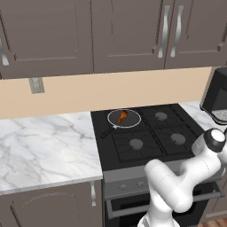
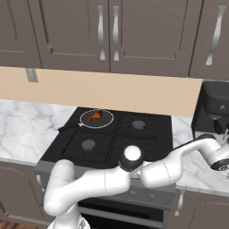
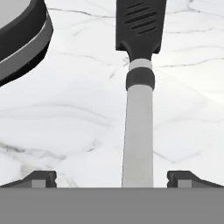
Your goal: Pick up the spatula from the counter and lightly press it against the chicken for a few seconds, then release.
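Note:
The spatula (image 3: 139, 109) lies flat on the marble counter in the hand view, its grey handle running up to a black slotted blade. My gripper (image 3: 112, 178) hovers low over the handle, open, with one fingertip on each side and a wide gap to the handle. The chicken (image 1: 123, 117) is an orange-brown drumstick in a round pan (image 1: 133, 123) on the stove's rear left burner; the chicken (image 2: 95, 117) and pan (image 2: 105, 122) also appear in the right base view. The arm's hand (image 2: 220, 161) reaches down over the counter right of the stove.
A dark coffee machine (image 2: 217, 109) stands on the counter right of the stove, and its round base (image 3: 22, 39) is close to the spatula's left in the hand view. The black stove (image 1: 150, 133) has several burners. Marble counter (image 1: 44, 142) stretches left.

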### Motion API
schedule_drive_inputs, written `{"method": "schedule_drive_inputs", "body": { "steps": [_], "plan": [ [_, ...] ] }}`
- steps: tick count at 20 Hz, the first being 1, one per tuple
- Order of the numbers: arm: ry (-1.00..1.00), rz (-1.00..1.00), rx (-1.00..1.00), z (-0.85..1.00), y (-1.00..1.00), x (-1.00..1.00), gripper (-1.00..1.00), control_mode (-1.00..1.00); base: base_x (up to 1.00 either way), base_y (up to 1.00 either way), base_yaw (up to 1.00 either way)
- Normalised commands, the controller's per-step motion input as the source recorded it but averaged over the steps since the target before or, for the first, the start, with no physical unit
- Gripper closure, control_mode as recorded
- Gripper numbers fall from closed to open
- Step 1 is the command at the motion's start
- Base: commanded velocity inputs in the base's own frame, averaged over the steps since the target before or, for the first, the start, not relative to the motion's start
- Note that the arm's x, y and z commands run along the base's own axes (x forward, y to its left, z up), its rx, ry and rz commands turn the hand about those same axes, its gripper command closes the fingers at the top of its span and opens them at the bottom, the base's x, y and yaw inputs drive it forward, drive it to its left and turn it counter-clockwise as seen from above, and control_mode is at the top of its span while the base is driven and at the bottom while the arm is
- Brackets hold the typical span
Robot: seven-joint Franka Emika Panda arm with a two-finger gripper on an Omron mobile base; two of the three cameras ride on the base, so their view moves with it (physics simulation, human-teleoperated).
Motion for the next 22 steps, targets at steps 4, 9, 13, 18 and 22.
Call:
{"method": "schedule_drive_inputs", "body": {
  "steps": [4,9,13,18,22],
  "plan": [
    [0.0,0.0,0.01,-0.21,-0.2,0.06,-1.0,-1.0,0.0,0.0,0.0],
    [0.0,0.01,0.02,-0.24,-0.13,0.12,1.0,-1.0,0.0,0.0,0.0],
    [0.0,0.01,0.03,-0.16,-0.18,0.05,1.0,-1.0,0.0,0.0,0.0],
    [0.08,0.01,0.09,-0.03,-0.21,0.0,1.0,-1.0,0.0,0.0,0.0],
    [0.09,0.02,0.13,0.05,-0.16,-0.01,1.0,-1.0,0.0,0.0,0.0]
  ]
}}
